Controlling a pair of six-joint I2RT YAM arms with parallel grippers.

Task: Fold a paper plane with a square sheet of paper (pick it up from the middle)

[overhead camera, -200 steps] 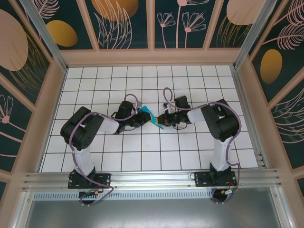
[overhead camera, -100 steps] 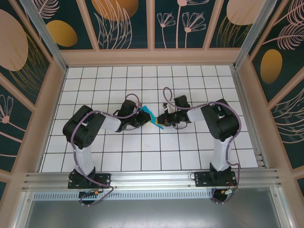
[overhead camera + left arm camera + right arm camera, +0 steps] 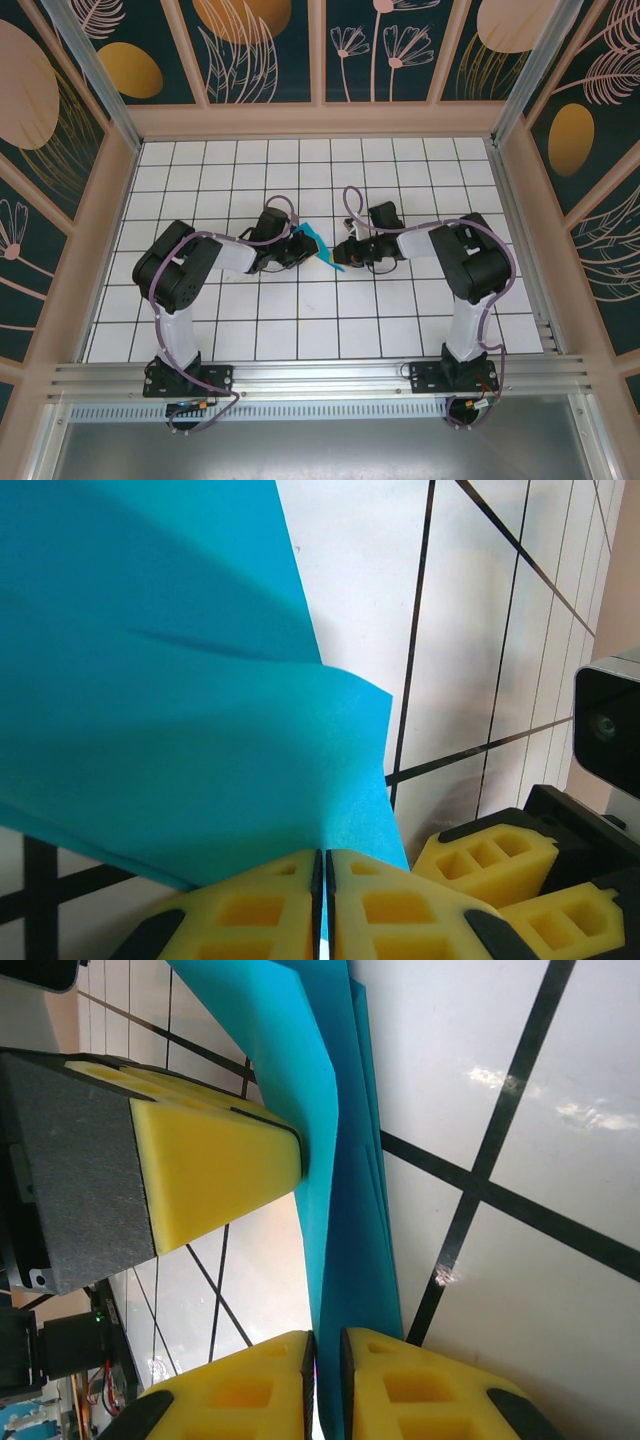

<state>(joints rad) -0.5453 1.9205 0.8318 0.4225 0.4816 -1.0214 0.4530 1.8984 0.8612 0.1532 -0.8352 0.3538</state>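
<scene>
Table (image 3: 200, 330), white grid; both arms reach to its middle, tips nearly meeting. The square sheet of paper (image 3: 321, 246), already folded into layers, sits between them, its long axis running far-left to near-right. The left gripper (image 3: 301, 248) is on its left and the right gripper (image 3: 345, 253) on its right, equally close. Left pads (image 3: 250, 910) clenched on a paper edge. Right jaws a crack apart round the layers; pinching or slack, cannot tell. Fold count hidden; wrist views crop the sheet.

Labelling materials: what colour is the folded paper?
The paper is plain cyan-blue; left wrist view shows it best.
</scene>
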